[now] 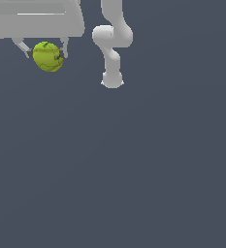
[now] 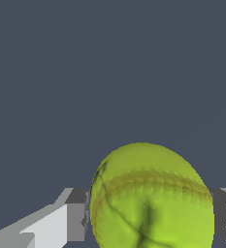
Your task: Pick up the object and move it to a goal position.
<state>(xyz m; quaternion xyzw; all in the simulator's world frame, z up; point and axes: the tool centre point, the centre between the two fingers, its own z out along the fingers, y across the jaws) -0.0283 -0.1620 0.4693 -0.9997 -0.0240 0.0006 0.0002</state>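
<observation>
Gripper (image 1: pixel 46 52) clamps the yellow-green ball (image 1: pixel 48 56) (dark seams showing) between both fingers (image 2: pixel 75 215).

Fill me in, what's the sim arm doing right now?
The Panda's hand is closed on the yellow-green ball, one finger on each side. The wrist view shows the same: the ball sits squeezed between the two fingers. In the exterior view the held ball is near the upper left, with the arm's base column further toward that view's right. So the pick is done; no goal marker is visible in either view, so how far it has left to go can't be told.
</observation>
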